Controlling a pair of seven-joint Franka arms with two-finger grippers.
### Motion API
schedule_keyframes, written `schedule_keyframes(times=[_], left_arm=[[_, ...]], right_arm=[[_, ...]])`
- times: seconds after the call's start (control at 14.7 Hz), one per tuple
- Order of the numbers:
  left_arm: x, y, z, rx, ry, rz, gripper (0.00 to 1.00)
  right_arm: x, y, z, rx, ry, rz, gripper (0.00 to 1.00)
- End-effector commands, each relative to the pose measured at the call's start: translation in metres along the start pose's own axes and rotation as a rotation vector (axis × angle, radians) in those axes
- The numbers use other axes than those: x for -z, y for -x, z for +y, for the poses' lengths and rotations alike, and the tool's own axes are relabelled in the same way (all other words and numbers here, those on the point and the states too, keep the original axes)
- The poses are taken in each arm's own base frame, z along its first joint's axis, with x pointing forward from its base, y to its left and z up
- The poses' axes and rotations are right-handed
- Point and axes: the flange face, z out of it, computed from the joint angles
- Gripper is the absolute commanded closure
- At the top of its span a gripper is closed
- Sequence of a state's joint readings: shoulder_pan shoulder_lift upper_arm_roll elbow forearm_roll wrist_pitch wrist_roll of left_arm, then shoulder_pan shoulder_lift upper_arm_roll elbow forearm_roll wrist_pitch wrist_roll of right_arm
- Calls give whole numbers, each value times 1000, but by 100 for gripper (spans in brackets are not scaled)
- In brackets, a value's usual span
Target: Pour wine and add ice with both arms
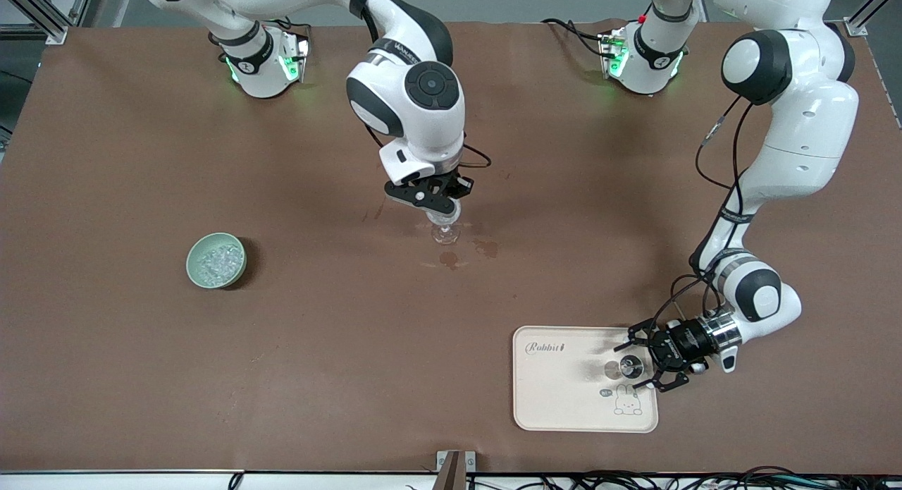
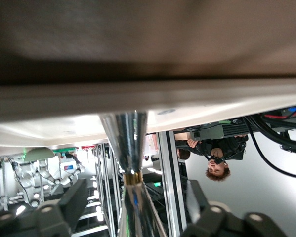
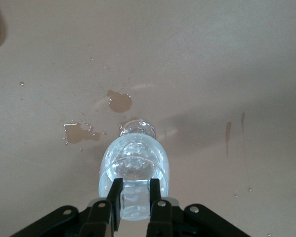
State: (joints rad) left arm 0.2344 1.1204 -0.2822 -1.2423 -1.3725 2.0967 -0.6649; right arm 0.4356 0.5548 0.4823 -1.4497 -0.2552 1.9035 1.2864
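A stemmed glass point(image 1: 445, 230) stands mid-table and holds ice chunks; the right wrist view looks down into the glass point(image 3: 134, 158). Over it, my right gripper point(image 1: 431, 202) point(image 3: 135, 186) is shut on a clear ice chunk point(image 3: 135, 200). More ice point(image 1: 218, 261) lies heaped in a pale green bowl point(image 1: 194, 266) toward the right arm's end. The metal jigger point(image 1: 629, 368) stands upright on a cream tray point(image 1: 564, 395). My left gripper point(image 1: 654, 364) point(image 2: 138, 195) is open around its silvery body point(image 2: 124, 140), with its fingers point(image 2: 73, 202) clear of the body on both sides.
Brown spill patches point(image 1: 452, 260) point(image 3: 119, 101) lie on the brown table cover just nearer the camera than the glass. The tray sits near the table's front edge at the left arm's end.
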Motion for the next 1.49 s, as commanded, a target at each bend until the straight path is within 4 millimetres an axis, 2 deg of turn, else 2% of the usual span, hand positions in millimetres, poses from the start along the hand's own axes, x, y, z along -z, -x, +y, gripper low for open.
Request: schedule_keyframes(times=[0.0,0.07,0.34,0.41,0.48,0.61,0.68,0.75,0.82,0.88,0.95,1.09,1.29,1.43], left_arm=[[20,30,14,-114,-66,66,0],[27,42,20,-184,-116,119,0],[63,44,28,-359,-299,333,0],[80,59,37,-408,-316,377,0],[89,78,41,-458,-354,412,0],[127,147,54,-582,-474,485,0],[135,178,57,-661,-541,530,0],[142,221,59,-761,-600,587,0],[151,262,60,-865,-647,658,0],[153,298,58,-997,-729,739,0],[148,324,52,-1118,-833,780,0],[152,377,41,-1317,-1015,850,0],[154,448,23,-1490,-1110,918,0],[148,481,3,-1508,-1216,968,0]], right_arm=[[2,0,-2,-10,5,20,88],[2,-1,-1,-12,6,18,83],[0,1,-1,-10,13,14,76],[1,1,-1,-10,12,15,75],[0,1,-1,-10,13,14,70],[0,1,-2,-9,11,15,64],[1,1,-2,-11,10,15,61],[1,1,-2,-11,10,15,50],[1,1,-2,-11,10,16,33],[2,0,-1,-13,9,16,18],[10,-6,1,-21,-3,22,0],[34,-16,9,-33,-27,53,0],[91,-45,36,-96,-84,119,0],[129,-66,71,-147,-59,161,0]])
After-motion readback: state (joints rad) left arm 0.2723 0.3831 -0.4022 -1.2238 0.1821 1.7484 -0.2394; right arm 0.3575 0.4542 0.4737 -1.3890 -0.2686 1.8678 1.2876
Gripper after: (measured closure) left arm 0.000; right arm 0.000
